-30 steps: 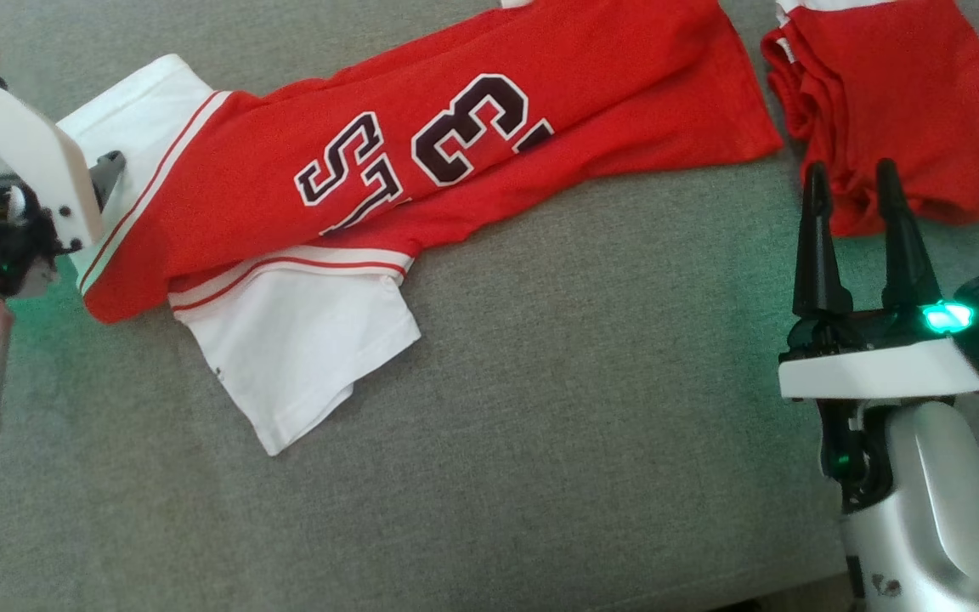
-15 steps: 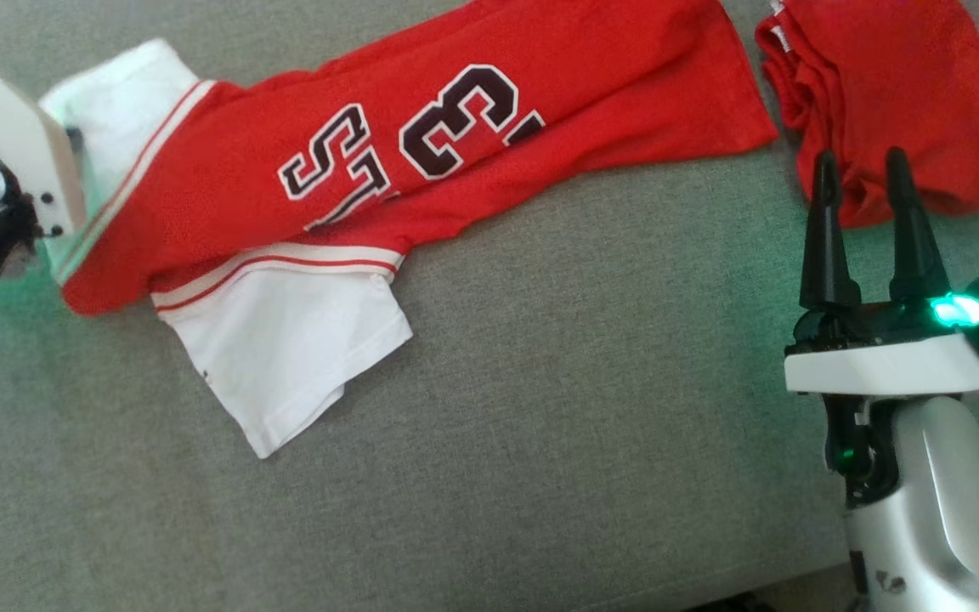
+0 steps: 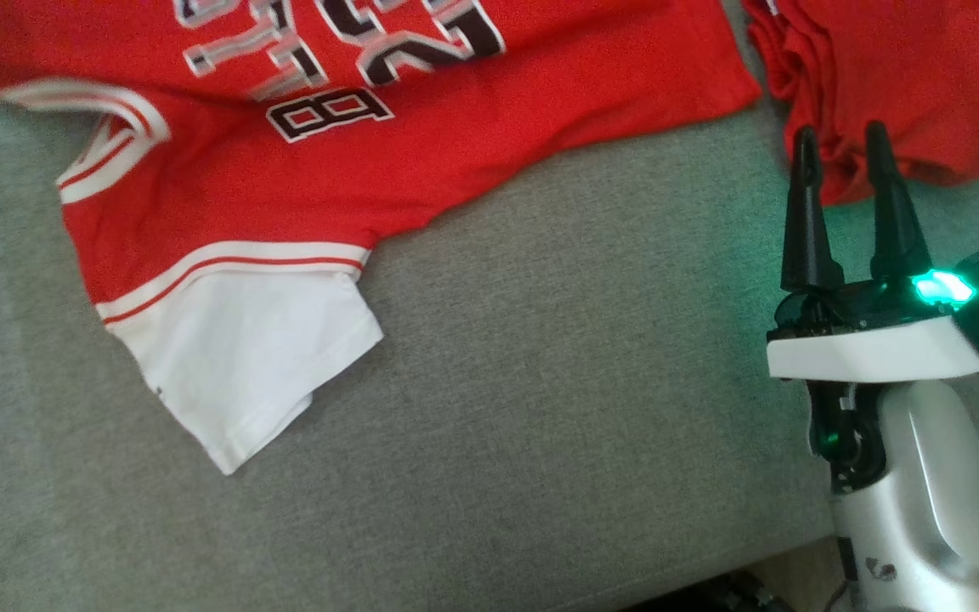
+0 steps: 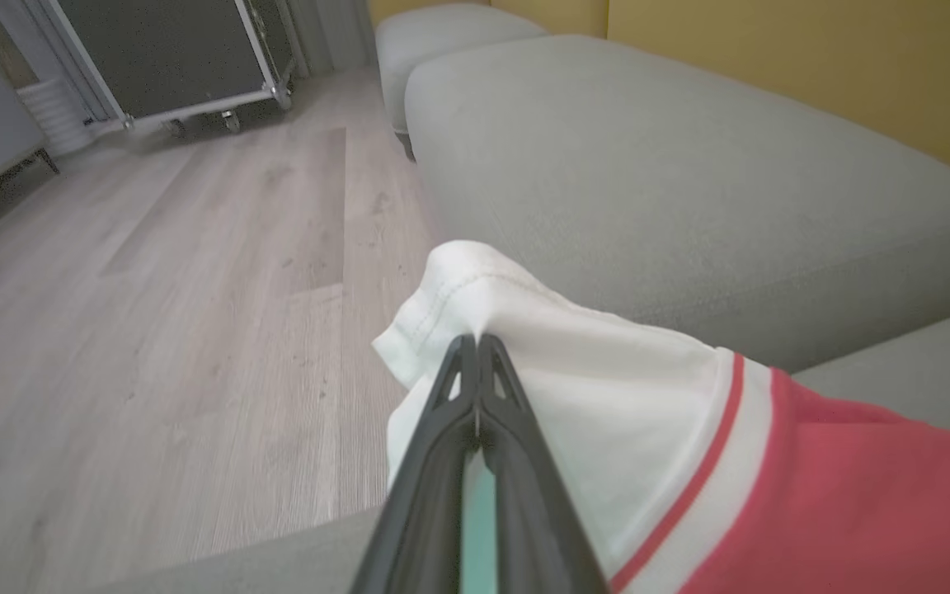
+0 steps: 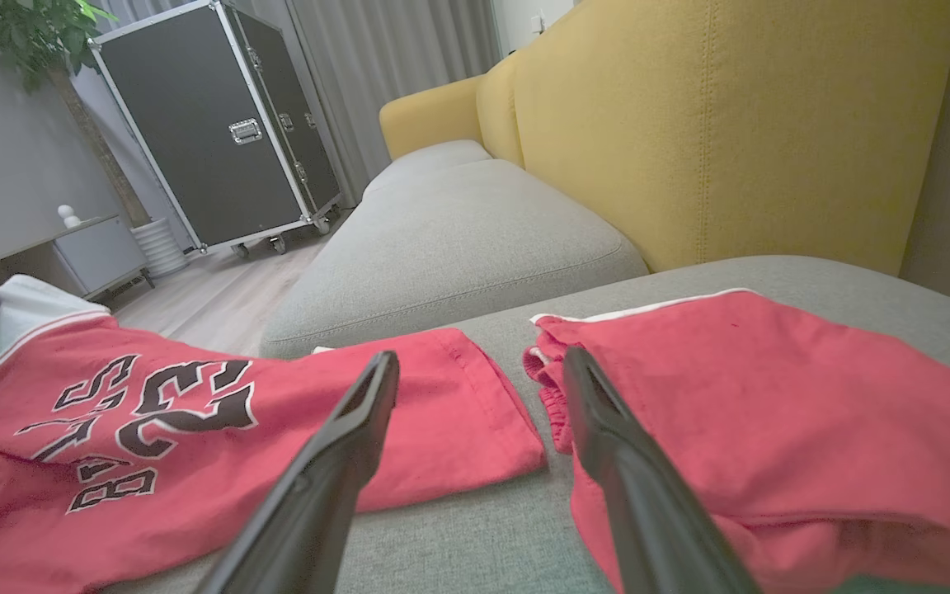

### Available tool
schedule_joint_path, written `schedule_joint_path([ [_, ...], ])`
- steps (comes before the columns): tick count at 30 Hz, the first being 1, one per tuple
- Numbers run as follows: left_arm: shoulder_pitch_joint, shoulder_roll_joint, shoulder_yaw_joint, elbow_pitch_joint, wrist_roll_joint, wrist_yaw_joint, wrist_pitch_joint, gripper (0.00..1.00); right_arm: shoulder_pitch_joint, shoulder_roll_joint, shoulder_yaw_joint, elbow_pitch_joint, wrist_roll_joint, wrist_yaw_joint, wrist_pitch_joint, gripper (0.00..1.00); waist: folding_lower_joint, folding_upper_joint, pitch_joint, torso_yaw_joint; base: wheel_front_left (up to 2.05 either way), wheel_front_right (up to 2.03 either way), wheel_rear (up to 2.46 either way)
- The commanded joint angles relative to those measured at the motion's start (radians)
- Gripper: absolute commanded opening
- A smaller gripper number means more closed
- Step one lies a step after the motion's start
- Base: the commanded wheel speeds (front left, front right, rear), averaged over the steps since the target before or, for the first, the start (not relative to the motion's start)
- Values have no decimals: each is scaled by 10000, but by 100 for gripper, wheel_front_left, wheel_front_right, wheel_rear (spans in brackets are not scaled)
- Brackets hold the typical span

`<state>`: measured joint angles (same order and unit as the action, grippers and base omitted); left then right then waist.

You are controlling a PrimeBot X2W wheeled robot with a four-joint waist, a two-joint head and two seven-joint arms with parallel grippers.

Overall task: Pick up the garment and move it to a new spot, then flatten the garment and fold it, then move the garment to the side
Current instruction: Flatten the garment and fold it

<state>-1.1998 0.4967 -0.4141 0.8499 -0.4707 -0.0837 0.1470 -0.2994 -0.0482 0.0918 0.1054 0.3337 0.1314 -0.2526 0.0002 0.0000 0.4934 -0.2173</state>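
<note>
Nearest, at the right edge of the grey sofa seat [image 3: 540,382], the right pincer [image 3: 840,134] stands with its two dark fingers spread wide and nothing between them. A green light glows on its wrist. In its own wrist view the right pincer [image 5: 479,363] points across the seat, one fingertip over the jersey's hem and the other over the shorts.

Left of centre, a white sleeve [image 3: 234,365] of the jersey [image 3: 455,144] lies flat on the cushion, its corner pointing toward the near edge. A red-and-white stripe joins it to the red body. The body spreads from the far left to the far middle of the seat, with dark, white-edged letters and numerals facing up. The far left part is blurred in the head view.

Just right of the jersey's hem, and apart from it by a narrow strip of cushion, a rumpled pair of red shorts [image 3: 897,76] lies at the far right.

At the left end, the left pincer [image 4: 475,342] is clamped tight on a fold of the other white sleeve [image 4: 574,388], holding it up off the seat with the wooden floor [image 4: 153,330] behind it.

Beyond are a yellow backrest [image 5: 731,124] and, farther left, a black flight case [image 5: 211,124] on wheels.
</note>
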Motion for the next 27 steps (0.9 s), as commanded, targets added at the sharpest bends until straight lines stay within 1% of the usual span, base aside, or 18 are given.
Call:
schedule_joint_path([
  [1, -765, 649, 334, -30, 242, 186, -550, 0, -209, -20, 285, -383, 80, -7, -91, 100, -2, 0, 139, -180, 0, 0, 0],
  [4, -1364, 745, 291, 359, 628, 558, -1455, 0, -271, -20, 431, -400, 154, -7, -91, 100, -2, 0, 252, -364, 0, 0, 0],
  [7, -1736, 752, 155, 949, 870, 695, -1856, 0, -306, -20, 546, -399, 195, -7, -91, 100, -2, 0, 300, -520, 0, 0, 0],
  [8, -1848, 746, 114, 1121, 967, 827, -2010, 45, -304, -20, 560, -403, 196, -7, -91, 100, -2, 0, 305, -544, 0, 0, 0],
  [9, -1944, 724, 85, 1252, 1052, 960, -2245, 100, -296, -20, 557, -413, 196, -7, -91, 100, -2, 0, 307, -554, 0, 0, 0],
  [11, -2036, 605, 75, 1550, 1069, 1058, -2582, 100, -267, -20, 534, -424, 199, -7, -91, 100, -2, 0, 275, -548, 0, 0, 0],
  [16, -1978, 155, 57, 2123, 902, 832, -3398, 100, -194, -20, 415, -387, 84, -7, -91, 100, -2, 0, -28, -260, 0, 0, 0],
  [17, -1978, 155, 57, 2123, 902, 832, -3398, 100, -194, -20, 415, -387, 84, -7, -91, 100, -2, 0, -28, -260, 0, 0, 0],
  [22, -1497, -505, 210, 2280, 461, 323, -3918, 100, -152, -20, 208, -263, -194, -7, -91, 100, -2, 0, -744, 316, 0, 0, 0],
  [27, -325, -1292, 335, 1916, 36, -51, -4070, 100, 47, -20, -248, -68, -558, -7, -91, 100, -2, 0, -1709, 1088, 0, 0, 0],
])
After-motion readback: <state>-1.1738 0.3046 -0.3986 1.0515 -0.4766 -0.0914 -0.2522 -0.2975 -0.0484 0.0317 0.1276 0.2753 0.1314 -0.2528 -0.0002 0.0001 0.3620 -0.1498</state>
